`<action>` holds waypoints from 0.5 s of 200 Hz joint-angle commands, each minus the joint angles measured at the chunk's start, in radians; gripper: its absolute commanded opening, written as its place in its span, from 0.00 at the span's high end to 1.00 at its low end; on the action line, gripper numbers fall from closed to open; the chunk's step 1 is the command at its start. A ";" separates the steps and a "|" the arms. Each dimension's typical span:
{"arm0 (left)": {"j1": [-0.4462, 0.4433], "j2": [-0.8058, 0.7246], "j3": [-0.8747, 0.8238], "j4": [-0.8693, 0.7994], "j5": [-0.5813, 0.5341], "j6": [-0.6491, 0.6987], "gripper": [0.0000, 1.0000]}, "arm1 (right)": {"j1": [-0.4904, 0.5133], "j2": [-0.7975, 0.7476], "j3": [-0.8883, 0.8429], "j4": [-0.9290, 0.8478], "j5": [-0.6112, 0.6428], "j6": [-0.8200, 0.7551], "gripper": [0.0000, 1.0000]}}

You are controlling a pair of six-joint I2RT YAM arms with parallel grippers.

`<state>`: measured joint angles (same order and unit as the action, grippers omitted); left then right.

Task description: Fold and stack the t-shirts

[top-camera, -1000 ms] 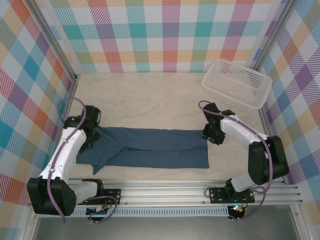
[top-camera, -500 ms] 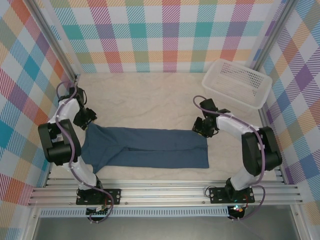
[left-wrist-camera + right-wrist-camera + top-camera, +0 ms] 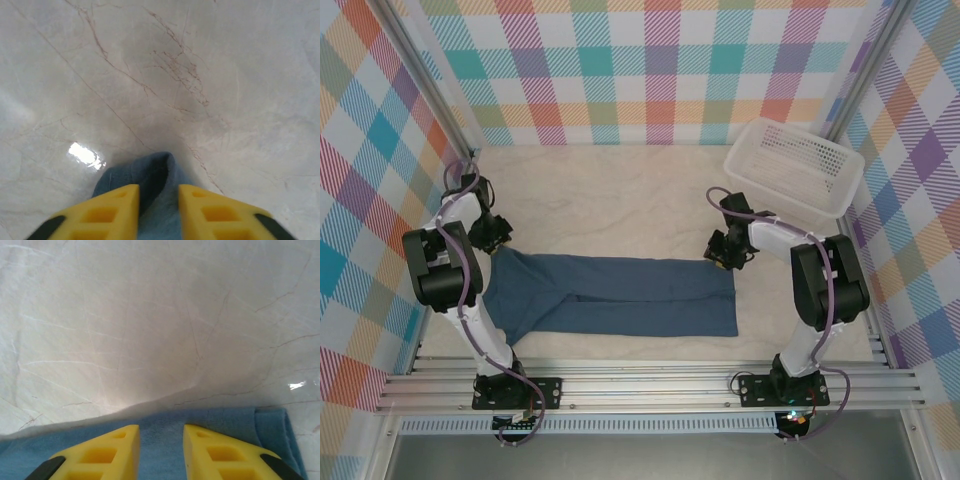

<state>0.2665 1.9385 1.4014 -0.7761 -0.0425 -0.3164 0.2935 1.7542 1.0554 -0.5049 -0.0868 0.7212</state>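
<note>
The dark slate-blue t-shirt (image 3: pixel 620 295) lay spread in a long band across the near half of the marbled tabletop (image 3: pixel 620 195), one sleeve trailing toward the near left. The left arm (image 3: pixel 445 270) reached out to the shirt's far-left corner, and the right arm (image 3: pixel 825 290) reached to its far-right corner.

From the left wrist, the corner of the t-shirt (image 3: pixel 160 172) rose in a small hump between the yellow fingers (image 3: pixel 100 212). The left jaws stood partly open and closing on that fold, with bare tabletop (image 3: pixel 200 75) beyond it.

From the right wrist, the hemmed edge of the t-shirt (image 3: pixel 225 425) lay flat between and beside the yellow fingers (image 3: pixel 220 452). The right jaws were drawn close together over the cloth, but I could not tell whether they pinched it.

A white mesh basket (image 3: pixel 775 190) sat in the far-right corner, tilted against the wall, near the right arm's wrist yet apart from the shirt. Plaid panels (image 3: pixel 660 70) closed in the back and both sides, the left arm close against the left one. A metal rail (image 3: pixel 650 385) ran along the near edge, carrying both bases. Purple cables (image 3: pixel 455 205) looped beside each arm.
</note>
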 commanded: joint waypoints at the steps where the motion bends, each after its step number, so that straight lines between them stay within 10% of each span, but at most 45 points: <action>1: 0.017 0.002 -0.020 0.005 -0.034 0.013 0.80 | -0.008 0.027 0.046 -0.044 0.028 0.019 0.76; 100: 0.064 -0.100 -0.088 0.029 -0.128 0.005 1.00 | -0.024 0.050 0.017 -0.124 0.143 0.050 0.81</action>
<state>0.2943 1.9209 1.3285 -0.7521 -0.1257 -0.3168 0.2863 1.7889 1.0866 -0.5880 0.0147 0.7555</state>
